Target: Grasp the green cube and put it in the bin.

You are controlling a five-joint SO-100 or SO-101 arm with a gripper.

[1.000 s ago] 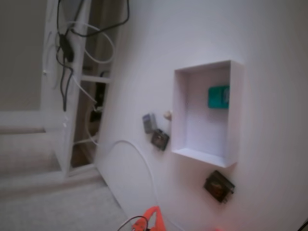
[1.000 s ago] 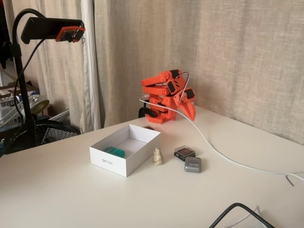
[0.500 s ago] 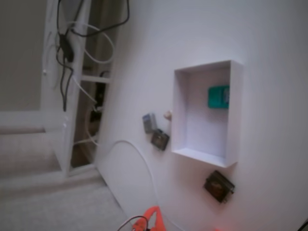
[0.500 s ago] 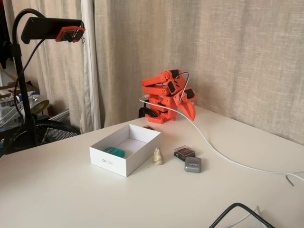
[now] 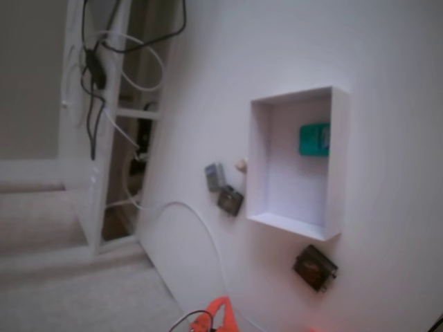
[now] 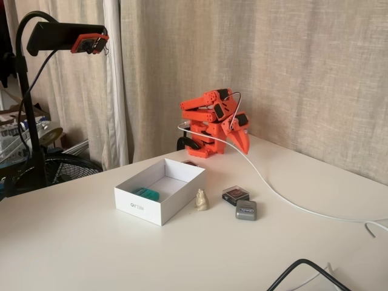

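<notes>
The green cube [image 5: 313,139] lies inside the bin [image 5: 257,159], on its floor close to one end wall. In the other fixed view the same cube [image 6: 146,193] rests near the front left corner of the white bin [image 6: 142,209]. My orange arm is folded up at the back of the table, well behind the bin. Its gripper [image 6: 241,144] points down with the fingers together and nothing between them. Only an orange tip of the arm [image 5: 220,315] shows at the bottom edge of the first fixed view.
A dark block [image 6: 235,194], a grey block [image 6: 246,210] and a small beige figure [image 6: 201,200] sit right of the bin. Another dark block [image 5: 315,268] lies beyond the bin's end. A white cable [image 6: 285,197] crosses the table; a camera stand [image 6: 60,36] rises at left.
</notes>
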